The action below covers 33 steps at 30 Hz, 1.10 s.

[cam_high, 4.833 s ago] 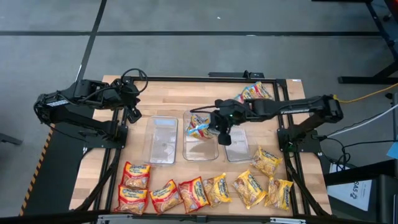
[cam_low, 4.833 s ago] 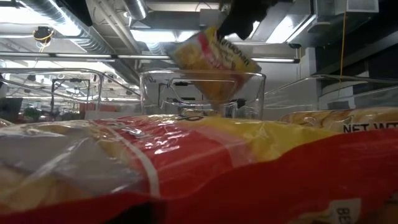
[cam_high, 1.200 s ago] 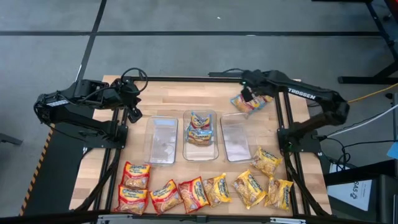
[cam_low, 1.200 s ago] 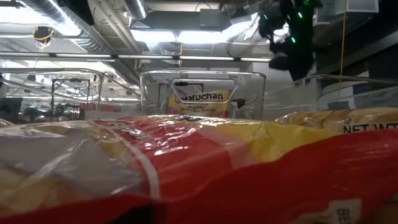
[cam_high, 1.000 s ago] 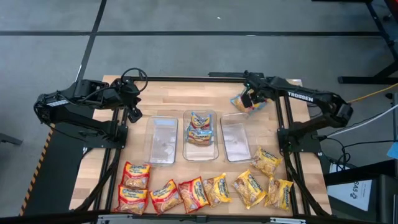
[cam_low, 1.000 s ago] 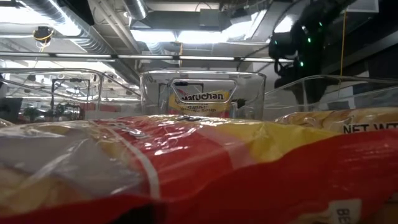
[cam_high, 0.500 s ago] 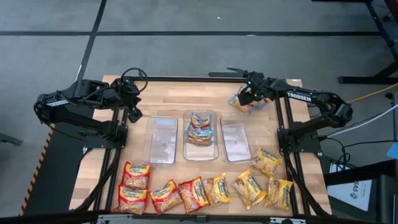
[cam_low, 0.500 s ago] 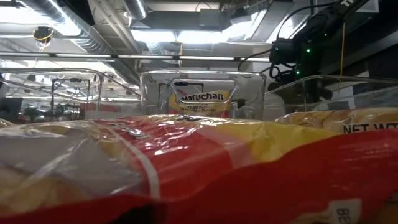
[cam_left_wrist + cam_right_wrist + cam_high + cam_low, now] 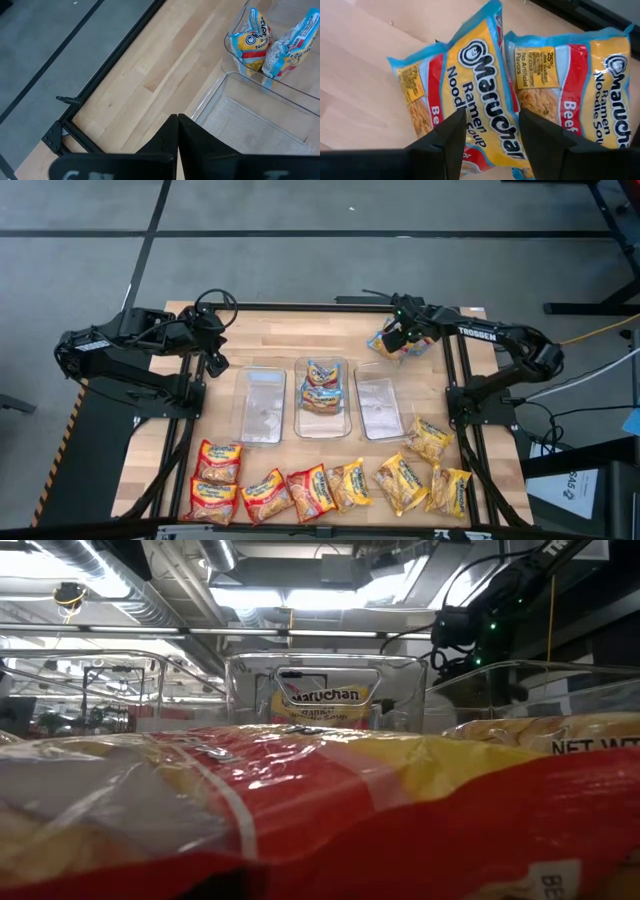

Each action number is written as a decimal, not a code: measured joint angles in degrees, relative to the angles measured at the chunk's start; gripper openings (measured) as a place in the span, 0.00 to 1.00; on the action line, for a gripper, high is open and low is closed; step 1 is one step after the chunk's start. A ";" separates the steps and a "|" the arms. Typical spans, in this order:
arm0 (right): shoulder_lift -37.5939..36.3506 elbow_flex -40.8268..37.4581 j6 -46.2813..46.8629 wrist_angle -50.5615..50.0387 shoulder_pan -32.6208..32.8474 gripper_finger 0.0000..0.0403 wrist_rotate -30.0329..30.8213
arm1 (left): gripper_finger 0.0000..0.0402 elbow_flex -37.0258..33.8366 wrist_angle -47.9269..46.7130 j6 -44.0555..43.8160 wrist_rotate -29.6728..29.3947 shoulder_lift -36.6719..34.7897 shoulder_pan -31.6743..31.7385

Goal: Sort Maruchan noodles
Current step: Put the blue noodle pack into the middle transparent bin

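Along the near edge of the wooden table (image 9: 280, 325) lay a row of Maruchan noodles: red-orange packets (image 9: 218, 475) toward the left side and yellow packets (image 9: 428, 442) toward the right, none of them shifted over the last few seconds. Behind them stood three clear tubs side by side; the left tub (image 9: 260, 405) and the right tub (image 9: 379, 407) held nothing, while the middle tub (image 9: 322, 425) now held two blue-trimmed packets (image 9: 322, 385), one of which the right arm had been holding above it a few seconds earlier. That arm had since swung to the far right corner, where the right gripper (image 9: 490, 127) hovered with its fingers spread apart, straddling the nearer of two blue-trimmed beef packets (image 9: 472, 100) that lay touching each other on the wood. The left gripper (image 9: 177, 131) waited at the far left of the table, just beside the left tub, its fingers pressed together on nothing, unmoved throughout. Around the table ran grey floor, and overhead hung ducts and bright ceiling lights (image 9: 250, 595).
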 joint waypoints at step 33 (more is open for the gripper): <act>-2.30 12.23 -0.20 1.49 5.34 0.00 -12.83 | 0.00 0.01 -0.02 0.09 0.02 0.02 -0.01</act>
